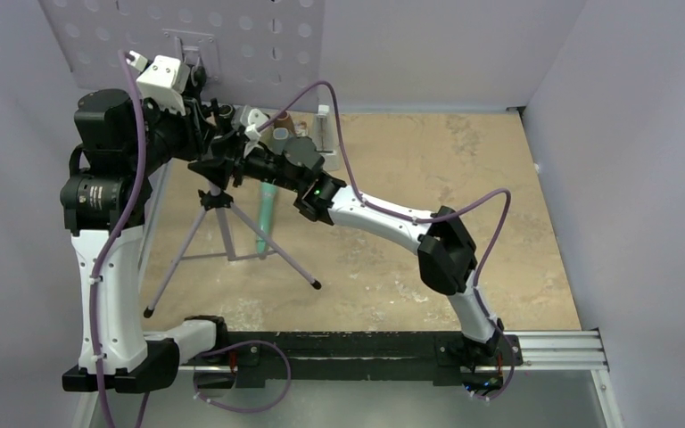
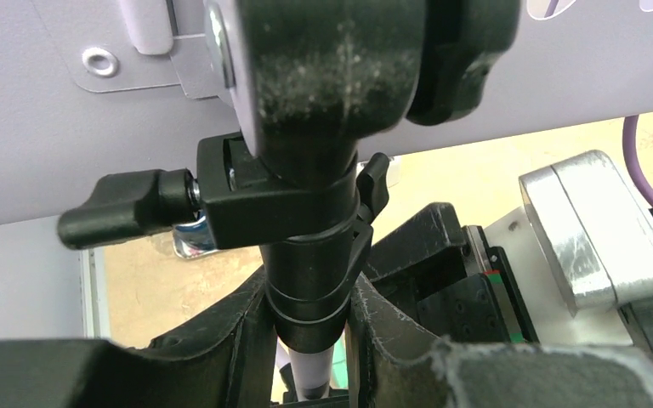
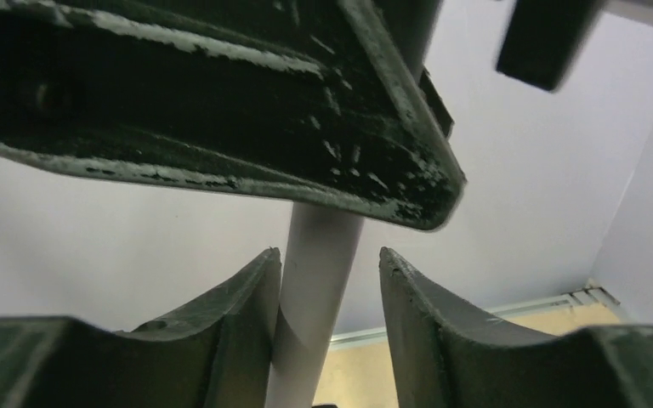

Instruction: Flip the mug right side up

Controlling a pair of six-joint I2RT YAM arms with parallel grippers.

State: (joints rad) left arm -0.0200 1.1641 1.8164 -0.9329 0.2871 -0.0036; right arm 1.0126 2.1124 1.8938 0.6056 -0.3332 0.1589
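Note:
No mug shows clearly in any view. A grey cylinder (image 1: 280, 139) stands at the back behind the arms; I cannot tell whether it is the mug. A tripod (image 1: 224, 234) stands left of centre. My left gripper (image 1: 211, 141) is at the tripod's head; in the left wrist view it (image 2: 310, 293) is shut on the black column collar (image 2: 306, 255), both fingers touching it. My right gripper (image 1: 243, 166) reaches in from the right; in its wrist view it (image 3: 330, 263) straddles a white pole (image 3: 315, 280), which touches the left finger and stands apart from the right finger.
A teal stick-like thing (image 1: 266, 218) lies on the table beside the tripod legs. A brown item (image 1: 291, 121) and a white upright piece (image 1: 323, 125) stand at the back wall. A perforated panel (image 1: 232, 36) is behind. Purple cables loop over both arms.

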